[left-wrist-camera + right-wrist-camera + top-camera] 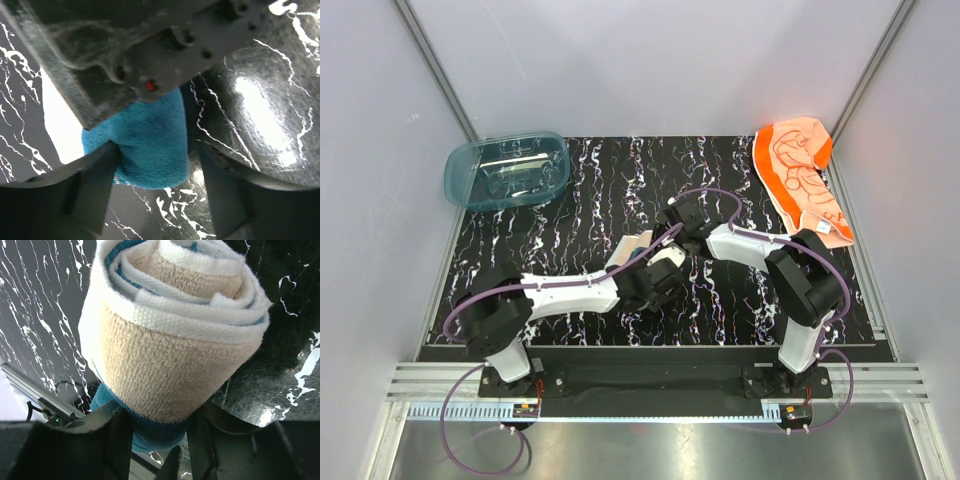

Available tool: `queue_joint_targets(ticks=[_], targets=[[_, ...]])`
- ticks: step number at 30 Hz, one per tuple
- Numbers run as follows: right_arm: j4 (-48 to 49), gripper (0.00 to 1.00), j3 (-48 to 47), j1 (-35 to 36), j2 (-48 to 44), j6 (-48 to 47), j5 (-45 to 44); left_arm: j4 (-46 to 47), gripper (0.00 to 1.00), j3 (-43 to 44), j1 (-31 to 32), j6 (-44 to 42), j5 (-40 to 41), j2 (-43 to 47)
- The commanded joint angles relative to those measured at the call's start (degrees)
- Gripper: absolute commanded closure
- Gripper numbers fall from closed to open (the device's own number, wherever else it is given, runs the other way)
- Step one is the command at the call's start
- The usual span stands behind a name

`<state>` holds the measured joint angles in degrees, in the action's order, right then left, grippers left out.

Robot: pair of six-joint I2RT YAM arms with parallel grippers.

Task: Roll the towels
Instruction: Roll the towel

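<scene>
The teal towel is seen wound into a tight roll. Its cream terry backing is turned outward, a white hem is spiralled at the end, and teal shows at the core and underside. It is clasped between the fingers of the right gripper. The orange towel, marked with darker line drawings, is spread unrolled and slightly rumpled at the far right corner of the black marbled mat.

Black table top veined with white. At far left corner, translucent blue plastic tub, slightly past the edge. At far right corner, orange towel, spread out, overhanging. Mid-table, rolled teal-blue towel, between right gripper's fingers
</scene>
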<state>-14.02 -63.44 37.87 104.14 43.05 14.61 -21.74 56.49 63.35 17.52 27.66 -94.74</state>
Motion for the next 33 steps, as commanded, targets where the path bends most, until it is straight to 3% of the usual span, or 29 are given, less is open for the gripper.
queue_joint_targets(ticks=[1,4,9,11,12,13,18,21,26,33], targets=[[-7.6,0.53,0.0,1.0,2.2,-2.9,-0.7,3.1,0.36,-2.9,-2.2,0.8,-1.9,-1.5],[-8.0,0.52,-0.4,1.0,2.4,-3.1,0.0,4.1,0.61,-4.2,-4.6,0.6,-5.1,-0.7],[-9.7,0.47,-1.1,1.0,2.1,-4.0,0.3,5.6,0.73,-6.4,-11.0,0.2,-12.6,-0.6],[-10.2,0.4,-1.3,1.0,1.9,-4.3,0.3,6.5,0.79,-7.2,-13.2,0.2,-16.0,0.1],[-10.8,0.34,-1.5,1.0,1.8,-4.4,0.1,6.8,0.8,-7.7,-13.6,0.2,-16.8,0.3],[-11.4,0.2,-2.0,1.0,1.4,-4.5,-0.8,7.1,0.81,-7.9,-13.9,0.2,-18.0,0.6],[-18.2,0.0,-5.6,0.9,-0.1,-4.8,-7.5,9.2,0.81,-9.5,-15.3,2.3,-26.0,1.0],[-22.0,0.0,-8.4,0.4,-1.6,-5.3,-11.3,13.4,0.81,-12.1,-17.6,4.8,-34.8,2.7],[-24.5,0.0,-9.8,-2.7,-6.1,-4.8,-15.7,16.4,0.81,-13.6,-21.3,7.4,-42.7,4.4],[-12.6,0.0,-1.8,-5.5,-17.2,-2.8,-11.2,16.1,0.81,-11.8,-24.1,10.2,-49.8,1.5]])
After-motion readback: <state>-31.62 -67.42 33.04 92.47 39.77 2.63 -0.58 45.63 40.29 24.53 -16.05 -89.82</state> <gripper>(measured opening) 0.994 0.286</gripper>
